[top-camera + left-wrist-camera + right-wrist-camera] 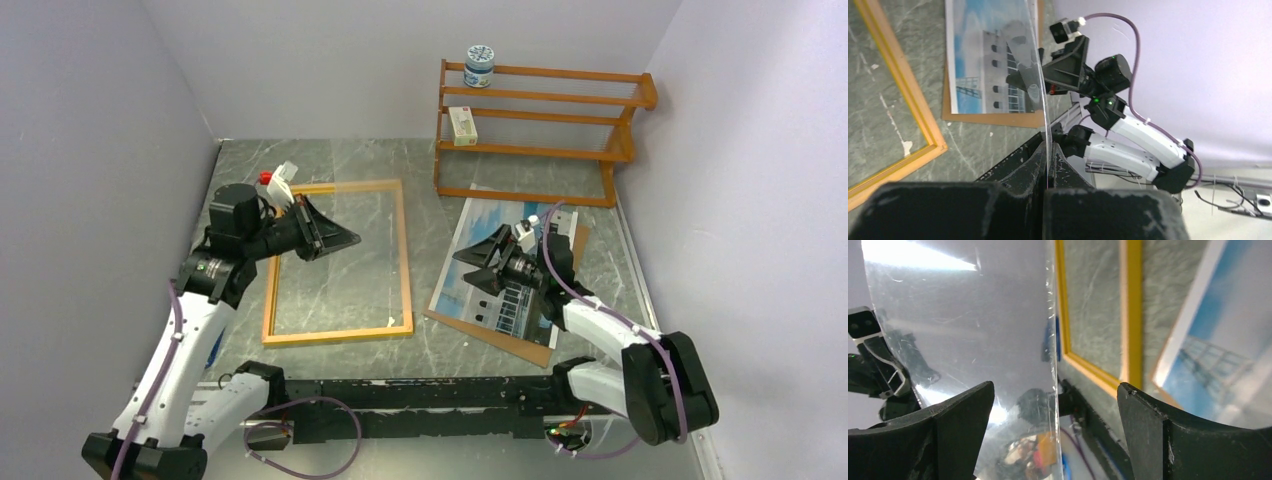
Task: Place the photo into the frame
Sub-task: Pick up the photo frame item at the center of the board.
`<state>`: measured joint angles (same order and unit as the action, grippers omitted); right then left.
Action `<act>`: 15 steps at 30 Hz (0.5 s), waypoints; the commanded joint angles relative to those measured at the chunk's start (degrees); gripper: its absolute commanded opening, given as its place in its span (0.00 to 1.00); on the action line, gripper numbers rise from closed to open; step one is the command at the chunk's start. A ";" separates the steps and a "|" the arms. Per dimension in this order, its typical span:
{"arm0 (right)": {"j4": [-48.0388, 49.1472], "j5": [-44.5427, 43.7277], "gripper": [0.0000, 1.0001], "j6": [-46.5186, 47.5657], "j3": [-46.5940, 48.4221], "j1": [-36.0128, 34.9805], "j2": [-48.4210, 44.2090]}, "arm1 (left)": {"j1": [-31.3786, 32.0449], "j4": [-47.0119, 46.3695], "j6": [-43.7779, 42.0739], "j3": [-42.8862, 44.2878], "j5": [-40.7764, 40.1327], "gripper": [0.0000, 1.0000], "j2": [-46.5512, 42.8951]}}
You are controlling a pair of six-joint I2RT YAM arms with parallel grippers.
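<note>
Two tools: the left tool is clamped on a clear plastic sheet over the thin rectangular yellow wooden frame. The right tool, fingers apart, hovers over the large paper photo of a white building, right of that frame. This looks like the glazing step; next, the sheet should go squarely inside the frame.

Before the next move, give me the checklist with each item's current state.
1. The left gripper is shut on the clear pane: ok.
2. The right gripper is open and empty: ok.
3. The frame lies flat: ok.
4. The photo lies face up on the cardboard backing: ok.
5. The photo is inside the frame: not ok.
6. The clear pane misses the right gripper: cannot tell.
</note>
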<state>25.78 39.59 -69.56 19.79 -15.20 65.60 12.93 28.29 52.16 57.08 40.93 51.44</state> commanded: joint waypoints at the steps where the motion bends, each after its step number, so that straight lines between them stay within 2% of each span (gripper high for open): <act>1: 3.23 2.78 0.97 -8.59 4.87 -2.53 -2.68 | -0.18 3.27 -2.87 6.23 5.38 0.03 -0.87; 7: 13.05 2.27 0.90 -15.96 3.84 -2.96 -6.35 | -0.18 -0.47 0.05 5.77 9.47 0.03 -2.29; 9: 16.98 2.57 0.83 -17.06 3.73 -2.91 -6.20 | -0.18 -1.04 0.53 5.78 10.04 0.03 -2.79; 13: 27.26 1.63 0.66 -21.10 1.61 -2.90 -6.35 | -0.18 4.93 -2.64 8.08 7.58 0.02 -2.66; 15: 28.26 1.37 0.56 -21.28 1.37 -2.92 -6.60 | -0.18 6.10 -3.25 8.28 6.67 0.03 -2.85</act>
<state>41.95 40.80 -86.61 21.50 -17.76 60.01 12.69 32.23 51.37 62.63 47.40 49.58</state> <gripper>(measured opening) 0.640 0.034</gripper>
